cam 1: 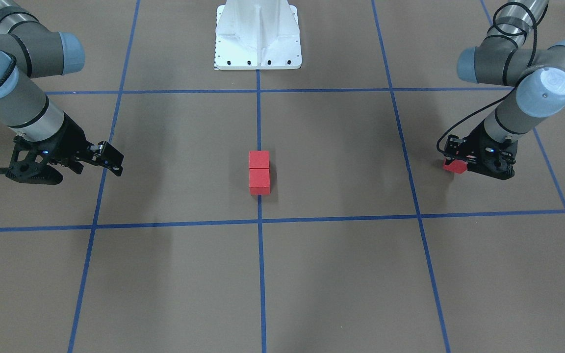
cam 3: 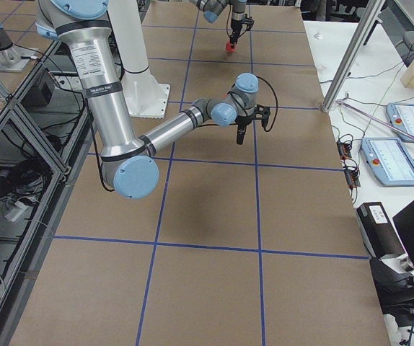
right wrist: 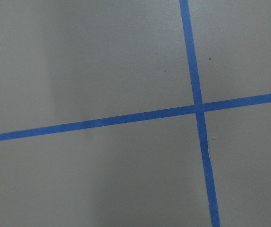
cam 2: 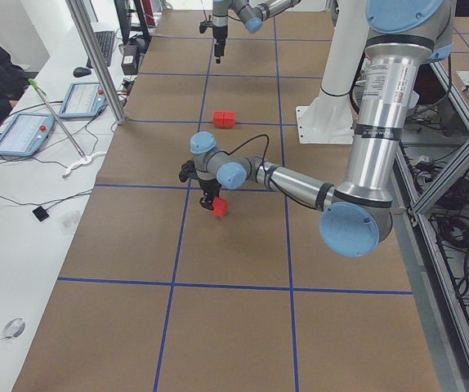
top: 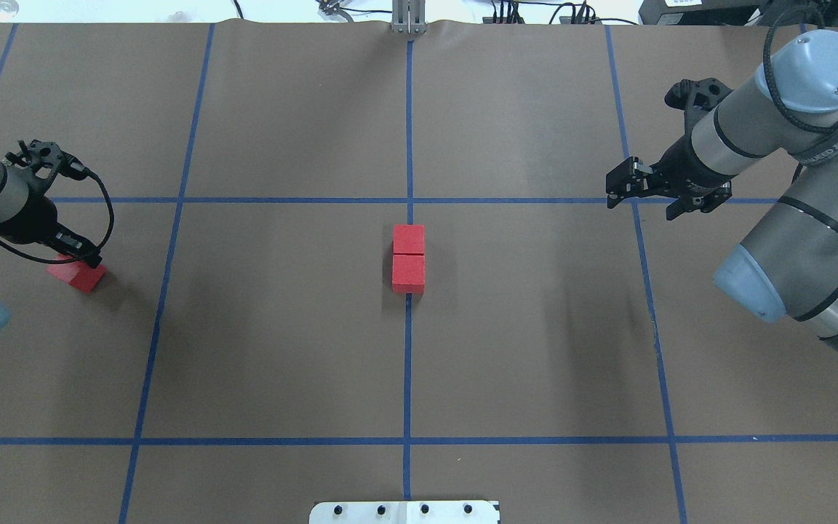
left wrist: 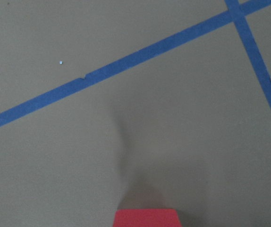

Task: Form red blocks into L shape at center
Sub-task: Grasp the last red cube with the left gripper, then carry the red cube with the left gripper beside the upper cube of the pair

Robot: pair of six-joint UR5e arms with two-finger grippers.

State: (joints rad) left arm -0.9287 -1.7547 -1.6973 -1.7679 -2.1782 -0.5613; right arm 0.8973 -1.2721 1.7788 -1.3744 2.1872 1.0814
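Two red blocks (top: 409, 238) (top: 409, 272) lie touching in a short line on the middle blue tape line at the center (top: 361, 291); they also show in the front view (cam 1: 259, 159) (cam 1: 259, 181). My left gripper (top: 83, 263) is shut on the third red block (top: 77, 276) far out on my left, a little above the table; the block also shows in the front view (cam 1: 454, 166) and at the bottom edge of the left wrist view (left wrist: 147, 217). My right gripper (top: 614, 188) is open and empty, above a tape crossing on my right.
The white robot base (cam 1: 258, 34) stands at the table's near edge on the middle line. Blue tape lines (top: 281, 200) divide the brown surface into squares. Tablets and cables lie on a white bench (cam 2: 30, 131) beyond the table's far edge.
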